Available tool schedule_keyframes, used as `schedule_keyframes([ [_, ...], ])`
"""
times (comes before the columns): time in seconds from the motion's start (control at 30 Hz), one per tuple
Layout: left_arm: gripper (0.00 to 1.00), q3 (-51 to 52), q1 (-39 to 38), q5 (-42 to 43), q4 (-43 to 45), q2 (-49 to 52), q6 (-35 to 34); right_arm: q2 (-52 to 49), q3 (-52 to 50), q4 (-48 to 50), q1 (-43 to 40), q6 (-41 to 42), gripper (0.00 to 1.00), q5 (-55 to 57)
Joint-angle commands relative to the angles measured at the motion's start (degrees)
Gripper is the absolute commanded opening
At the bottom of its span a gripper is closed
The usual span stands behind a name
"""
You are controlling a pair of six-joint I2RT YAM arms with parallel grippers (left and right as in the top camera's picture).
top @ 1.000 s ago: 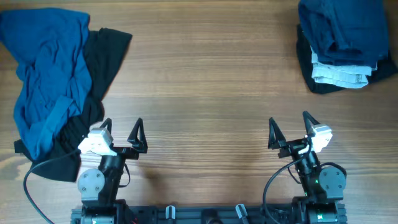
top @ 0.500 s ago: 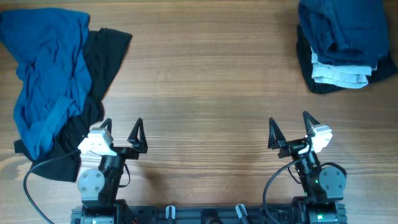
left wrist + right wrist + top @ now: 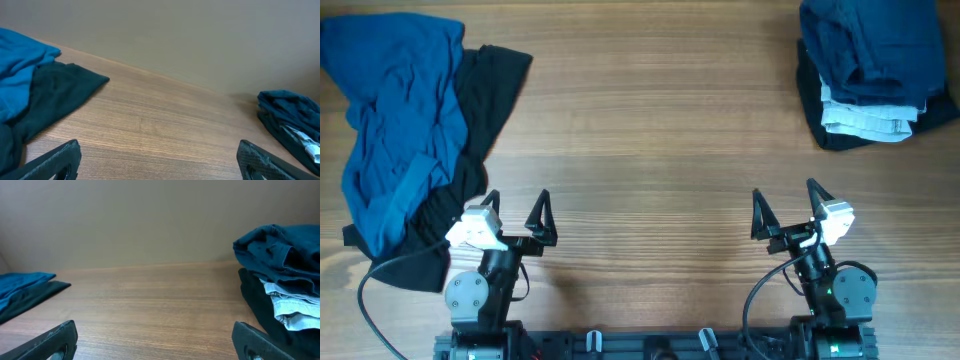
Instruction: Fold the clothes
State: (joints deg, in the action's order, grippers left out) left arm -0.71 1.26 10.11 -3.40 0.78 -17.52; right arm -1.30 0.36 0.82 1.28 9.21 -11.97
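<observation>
I find folded clothes [image 3: 868, 75] stacked at the far-right corner of the table [image 3: 650, 130]; a crumpled blue garment [image 3: 400, 120] over a black piece [image 3: 492, 85] lies unfolded far left. Left gripper [image 3: 516, 203] and right gripper [image 3: 785, 195] hover at the near edge, jaws spread, empty.

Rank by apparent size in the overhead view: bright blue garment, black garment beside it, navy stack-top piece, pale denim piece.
1. Bright blue garment.
2-3. Navy piece and black garment: visible areas look alike; the black one is partly covered.
4. Pale denim piece, only an edge showing.
</observation>
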Motion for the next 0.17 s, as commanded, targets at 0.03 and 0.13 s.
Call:
schedule_keyframes([
  [0.03,1.00,0.39,0.37,-0.76,-0.11,-0.61,-0.76,0.26,-0.04,0.15,-0.39,0.87,1.00,0.31],
  [0.13,1.00,0.39,0.37,-0.76,-0.11,-0.61,-0.76,0.26,-0.04,0.15,-0.39,0.87,1.00,0.33],
])
